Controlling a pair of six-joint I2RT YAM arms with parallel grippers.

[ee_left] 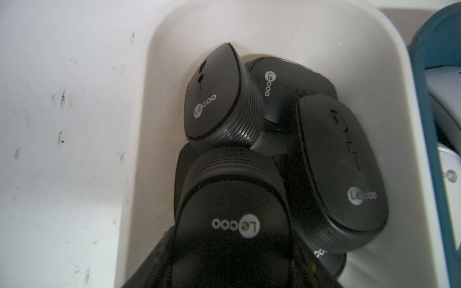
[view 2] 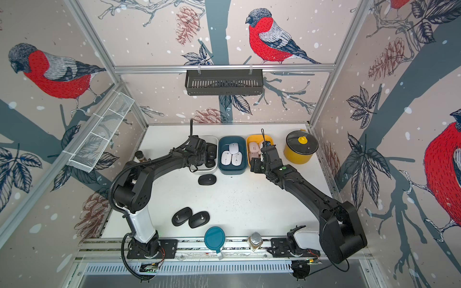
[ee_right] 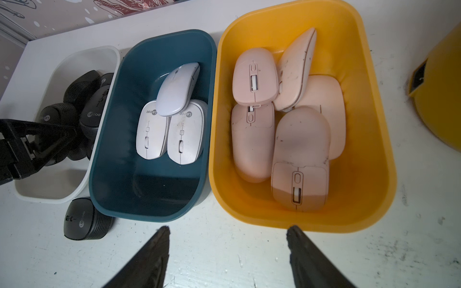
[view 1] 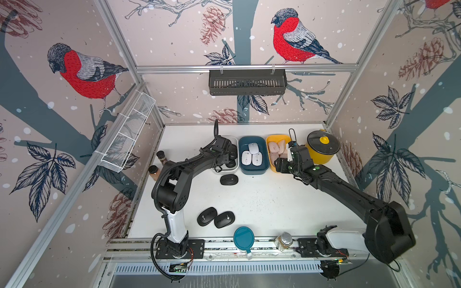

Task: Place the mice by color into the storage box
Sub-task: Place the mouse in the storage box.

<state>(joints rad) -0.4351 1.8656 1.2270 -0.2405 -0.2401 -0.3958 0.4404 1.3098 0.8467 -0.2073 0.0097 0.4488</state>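
Three storage boxes stand in a row at the back. The white box [view 1: 225, 171] holds several black mice [ee_left: 224, 99]. My left gripper [ee_left: 232, 264] hangs over it, shut on a black mouse [ee_left: 232, 199]. The blue box [view 1: 254, 171] holds three white mice [ee_right: 172, 117]. The yellow box [ee_right: 369, 124] holds several pale pink mice [ee_right: 299, 154]. My right gripper [ee_right: 228, 230] is open and empty, low over the table just in front of the blue and yellow boxes. One black mouse [view 1: 229, 179] lies on the table before the white box. Two more black mice [view 1: 207, 216] [view 1: 224, 219] lie near the front edge.
A yellow pot [view 1: 323, 149] with a glass lid stands right of the yellow box. A teal lidded cup [view 1: 244, 238] and a glass jar [view 1: 284, 240] sit at the front rail. Two spice jars [view 1: 161, 157] stand at the left. Wire and black baskets hang on the walls.
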